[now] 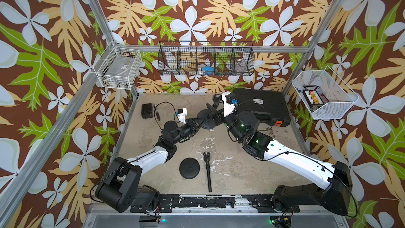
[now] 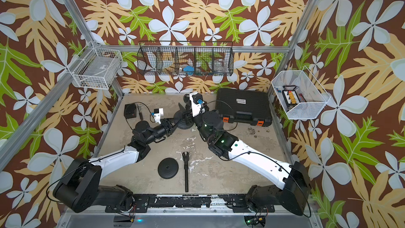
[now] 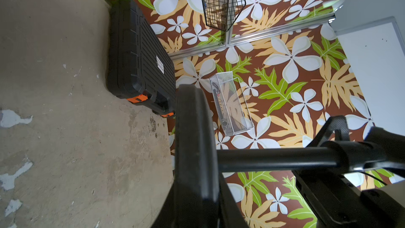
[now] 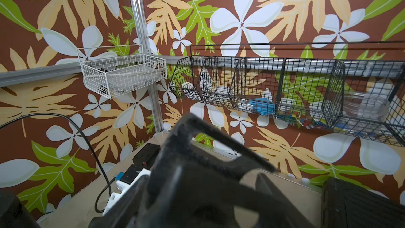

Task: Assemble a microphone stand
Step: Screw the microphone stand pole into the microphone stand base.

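Pinches with the left gripper [image 1: 199, 122], jaws almost together, the edge of the round base [image 1: 207, 121] of a put-together stand, a finger [image 3: 232, 211] on either face of the disc, at the far middle of the table [image 1: 230, 167]. Reaches with the right gripper [image 1: 214, 115] in beside that stand's pole [image 3: 274, 159] below the clip [image 1: 215, 99], its jaws spread wide. Has, near the table's front edge, a second base [image 1: 189, 168] and a second pole [image 1: 208, 174] lying loose just beside each other, and a black case [image 1: 263, 106] at the far right.
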